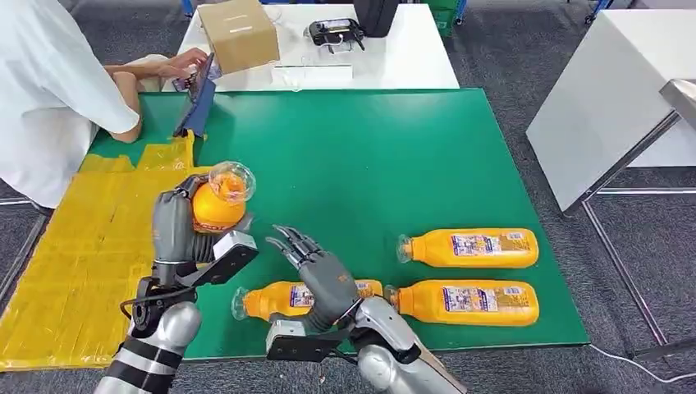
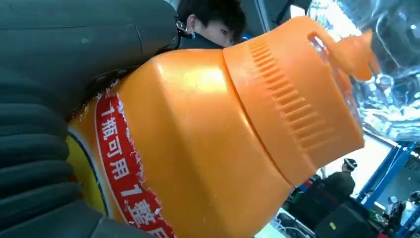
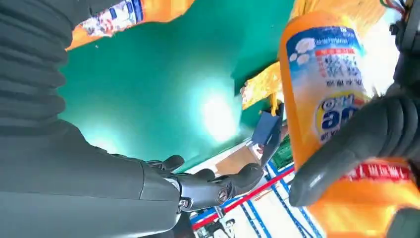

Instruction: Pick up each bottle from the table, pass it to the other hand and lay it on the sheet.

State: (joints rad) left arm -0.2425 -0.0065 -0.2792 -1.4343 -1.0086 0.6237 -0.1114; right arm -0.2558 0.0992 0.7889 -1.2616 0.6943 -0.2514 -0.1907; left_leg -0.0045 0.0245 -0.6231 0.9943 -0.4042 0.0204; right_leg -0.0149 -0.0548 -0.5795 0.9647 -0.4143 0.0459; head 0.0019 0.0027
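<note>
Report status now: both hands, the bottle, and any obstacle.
Left hand holds bottle upright, off the table. Right hand open, empty, beside it. Three bottles lying on green mat. Person's arm near yellow sheet.

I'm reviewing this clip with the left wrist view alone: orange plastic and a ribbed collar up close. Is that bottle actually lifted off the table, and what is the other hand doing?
Observer: Yes. In the head view the left hand holds the orange bottle up off the green table, its clear cap toward the camera.
Operator: And the right hand?
Observer: The right hand is open, fingers spread, beside the held bottle and holding nothing.
Operator: Any bottles left to do?
Observer: Three lie on their sides on the green table: one under the right hand and two to its right.
Operator: Anything on the sheet?
Observer: The yellow sheet has no bottle on it.
</note>
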